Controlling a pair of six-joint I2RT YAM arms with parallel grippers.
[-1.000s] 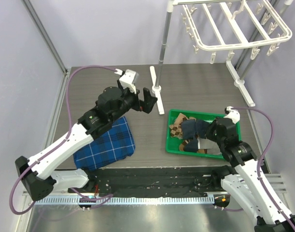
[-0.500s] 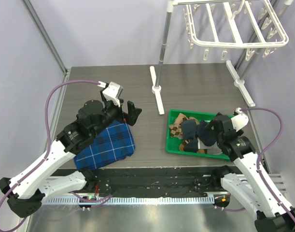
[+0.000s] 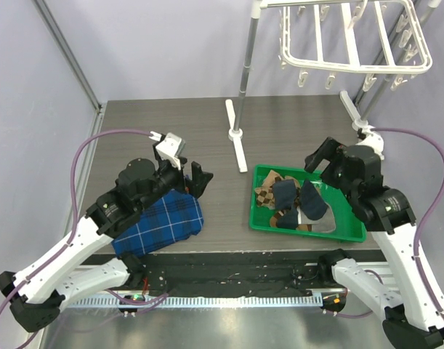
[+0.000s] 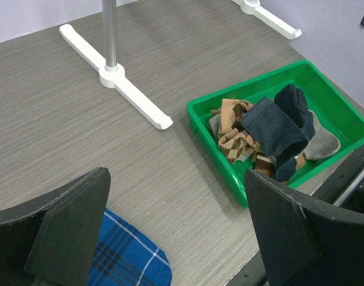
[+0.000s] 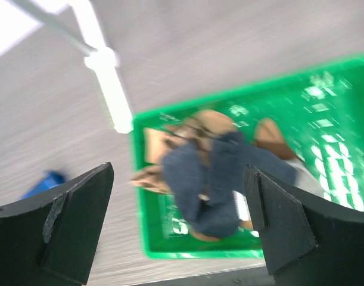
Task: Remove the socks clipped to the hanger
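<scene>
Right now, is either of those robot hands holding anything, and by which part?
Nothing. The left hand and right hand both stand open and empty; the navy and brown fabric socks lie in the green plastic tray.

Navy and argyle socks (image 3: 291, 198), green tray (image 3: 253, 203), blue plaid cloth (image 3: 160, 222)

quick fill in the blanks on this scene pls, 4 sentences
1. The socks lie piled in the ___ tray.
2. The visible part of the hanger has ___ socks clipped to it.
3. The right gripper is ___ and holds nothing.
4. The folded plaid cloth is ___.

Missing words: green; no; open; blue
</scene>
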